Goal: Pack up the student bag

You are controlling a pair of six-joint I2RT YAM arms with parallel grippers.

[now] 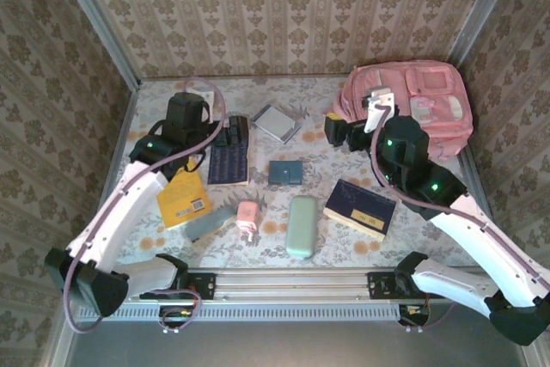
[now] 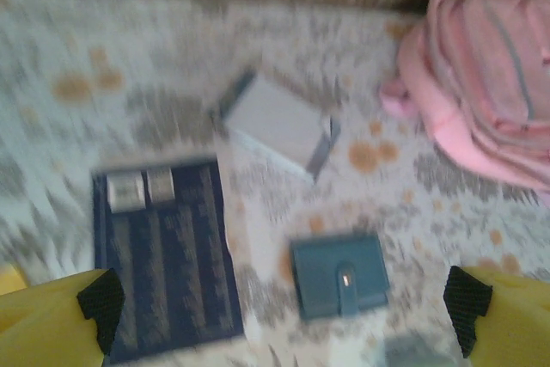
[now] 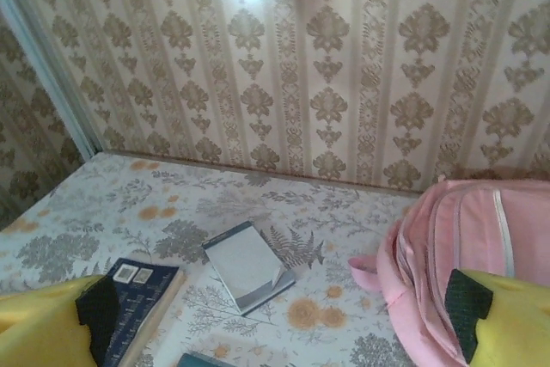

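1. The student bag lies flat in the far right corner of the table, against the back wall. Its front pockets face up. I cannot tell whether its main opening is unzipped.
2. The things to go in are spread singly over the middle of the table, none stacked. That probably leaves room to pick each one alone. They are a dark blue book, a grey notebook, a teal wallet, a yellow book, a slim grey-blue case, a small pink plug, a mint case and a second navy book.
3. The left hand hangs over the dark blue book and the wallet. Its fingers are spread wide and nothing is between them, so it looks poised to choose one of them.
4. The right hand is likewise wide open and empty. It is raised just beside the bag's near left edge and looks toward the back wall.
5. Nothing looks packed yet.
6. No writing can be read. The dark blue book carries two small pale labels, the yellow book a barcode patch and the navy book a gold panel. All are too small or blurred to read, and no brand shows on the bag.
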